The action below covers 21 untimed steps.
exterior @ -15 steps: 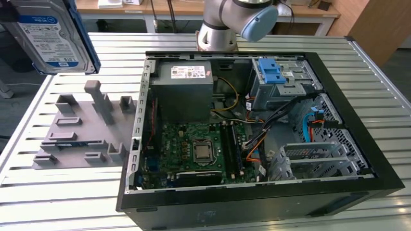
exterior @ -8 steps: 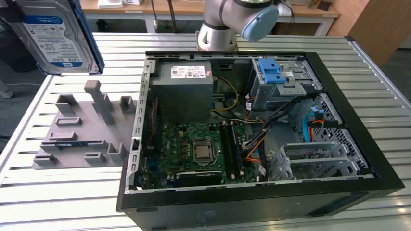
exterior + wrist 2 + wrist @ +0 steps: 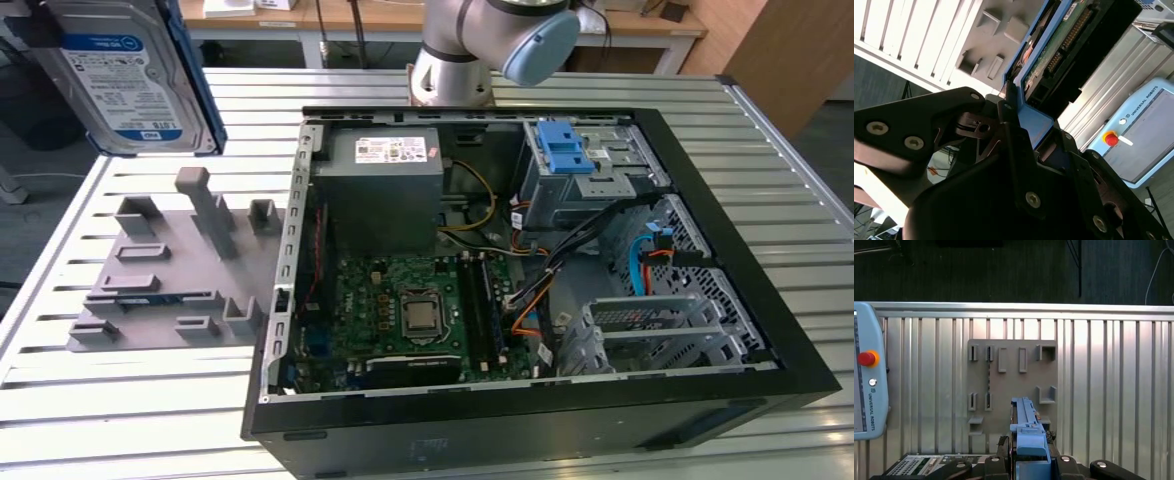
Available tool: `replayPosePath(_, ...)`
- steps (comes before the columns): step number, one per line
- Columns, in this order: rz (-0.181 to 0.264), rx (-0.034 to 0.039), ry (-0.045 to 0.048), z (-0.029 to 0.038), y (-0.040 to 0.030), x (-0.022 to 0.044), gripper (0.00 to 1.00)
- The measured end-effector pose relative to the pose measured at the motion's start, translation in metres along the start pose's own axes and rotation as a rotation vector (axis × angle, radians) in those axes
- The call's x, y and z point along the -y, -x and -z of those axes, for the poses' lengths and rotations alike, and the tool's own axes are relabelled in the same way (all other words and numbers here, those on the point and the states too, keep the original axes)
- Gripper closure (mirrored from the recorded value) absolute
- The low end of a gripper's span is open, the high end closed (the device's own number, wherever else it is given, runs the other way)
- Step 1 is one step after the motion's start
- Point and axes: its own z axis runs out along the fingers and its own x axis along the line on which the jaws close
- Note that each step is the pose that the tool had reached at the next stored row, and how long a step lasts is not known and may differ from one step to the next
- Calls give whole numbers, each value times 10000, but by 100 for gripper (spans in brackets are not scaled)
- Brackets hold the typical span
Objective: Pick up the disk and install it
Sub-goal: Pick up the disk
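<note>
Gripper (image 3: 1029, 452) is clamping closed on the blue carrier of the disk (image 3: 127, 80), which is hanging edge-up, clear of the grey fixture plate (image 3: 174, 270). Pickup appears done. Install into the blue-latched drive cage (image 3: 587, 170) of the open computer case (image 3: 534, 425) is not yet done.

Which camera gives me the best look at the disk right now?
The exterior view: the disk shows its labelled face, at that view's upper left. The first wrist view shows it edge-on in its blue carrier; the second wrist view, part of its circuit-board side.
</note>
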Motion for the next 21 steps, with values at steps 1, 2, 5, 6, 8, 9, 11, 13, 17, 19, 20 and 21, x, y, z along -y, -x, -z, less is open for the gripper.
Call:
replayPosePath(1,0,0,3,0,-3,12,64)
replayPosePath(2,0,0,4,0,-5,23,64)
replayPosePath(5,0,0,10,1,-14,60,64)
replayPosePath(6,0,0,12,0,-17,73,64)
replayPosePath(8,-1,0,15,0,-23,98,64)
replayPosePath(9,0,0,18,1,-26,112,64)
replayPosePath(11,0,1,20,0,-32,136,64)
replayPosePath(13,0,0,24,1,-37,160,64)
replayPosePath(17,-1,0,31,1,-49,209,64)
replayPosePath(19,-1,0,35,1,-54,232,64)
replayPosePath(20,-1,0,37,1,-57,244,64)
replayPosePath(21,-1,0,38,1,-60,256,64)
